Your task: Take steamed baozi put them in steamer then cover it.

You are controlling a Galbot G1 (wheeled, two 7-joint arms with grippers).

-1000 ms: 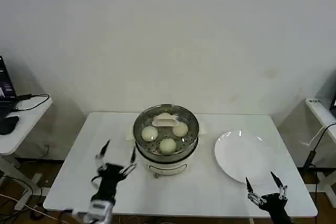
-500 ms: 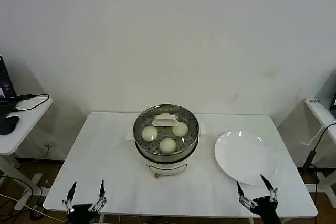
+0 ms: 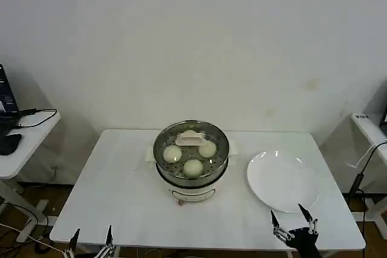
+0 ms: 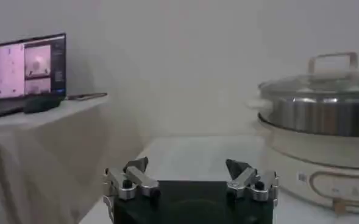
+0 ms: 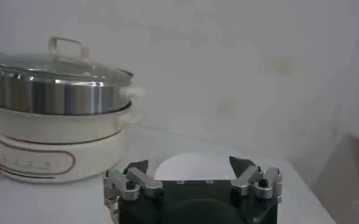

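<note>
Nearest the robot, the left gripper (image 3: 91, 238) and right gripper (image 3: 292, 225) hover above the table's (image 3: 121, 197) front edge, both with jaws spread wide and empty. The steamer (image 3: 191, 167) stands beyond and between them at mid-table, somewhat nearer the right gripper. Its glass lid (image 3: 191, 146) sits level on the rim, over four pale buns (image 3: 193, 167). The plate (image 3: 283, 180) lies bare. The task appears complete.

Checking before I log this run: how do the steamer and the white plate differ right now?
The steamer holds baozi under its cover; the white plate lies bare. The steamer is a deep steel pot on a cream base; the plate is flat. Both are round and sit on the white table.
</note>
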